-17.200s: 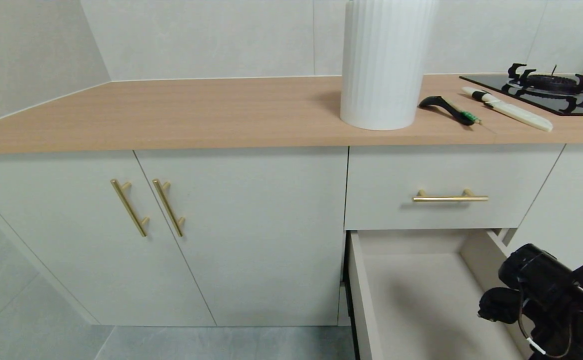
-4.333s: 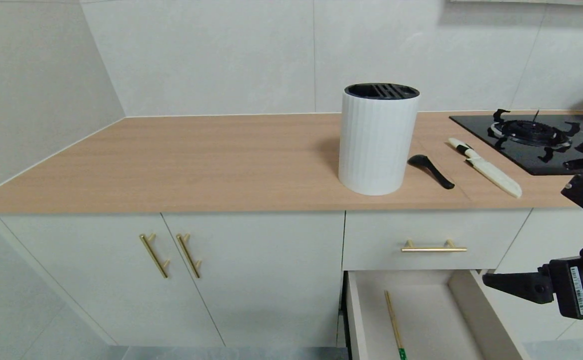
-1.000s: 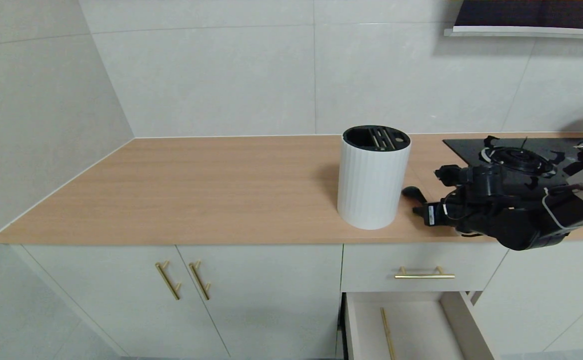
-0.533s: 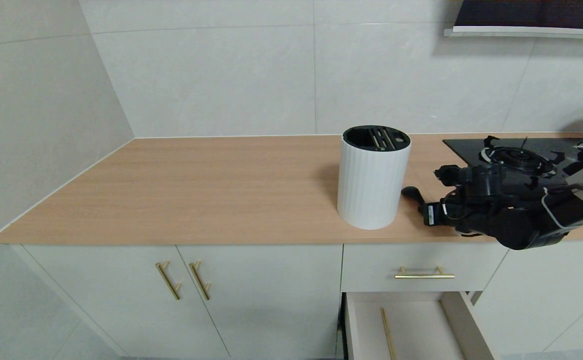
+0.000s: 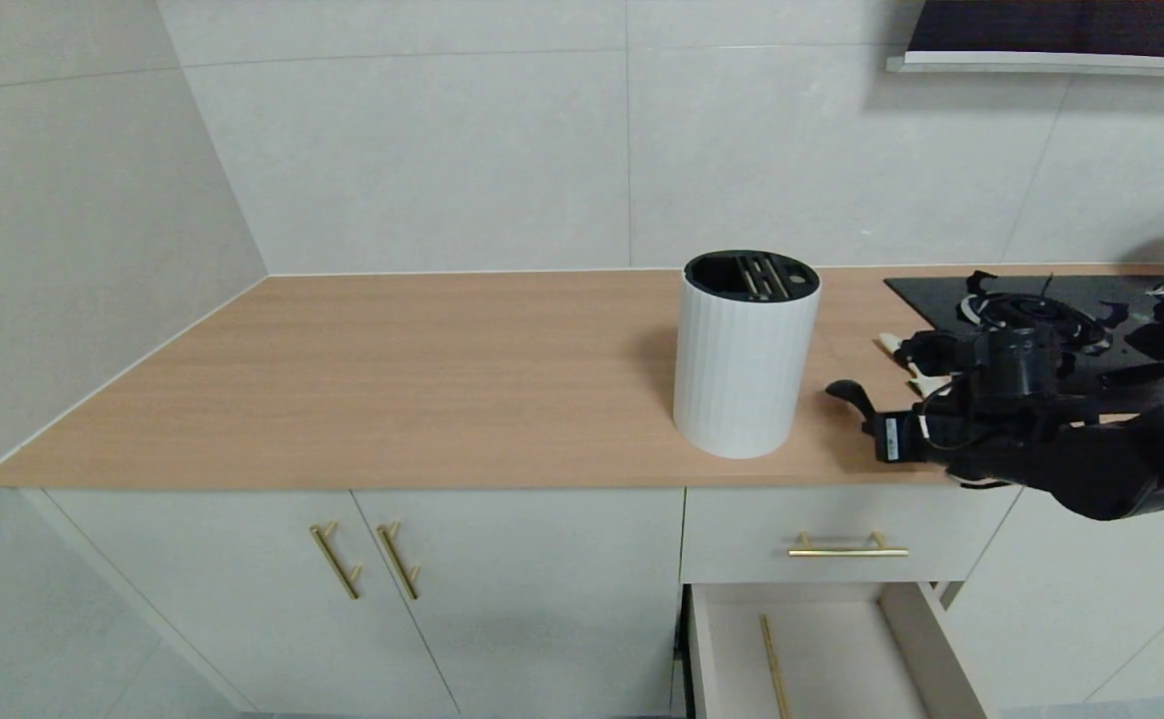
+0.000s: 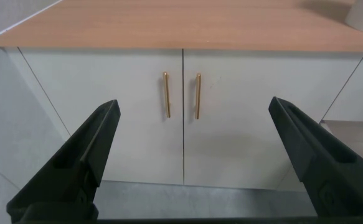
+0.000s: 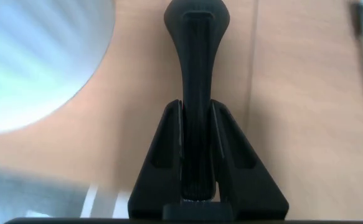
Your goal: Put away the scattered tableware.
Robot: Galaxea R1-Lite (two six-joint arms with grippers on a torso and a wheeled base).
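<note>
1. The left gripper is seen with its fingers spread wide, held empty in front of the two closed cabinet doors under the countertop.
2. A white ribbed holder with a black slotted top is stood upright on the countertop.
3. Just right of the holder, a black spoon is held by its handle, bowl end towards the holder; whether it touches the countertop cannot be told.
4. The right gripper is closed on the spoon, with the handle pinched between both fingers.
5. Behind the gripper, part of a cream knife is seen lying beside the hob.
6. Below, a chopstick is seen lying in the open drawer.
</note>
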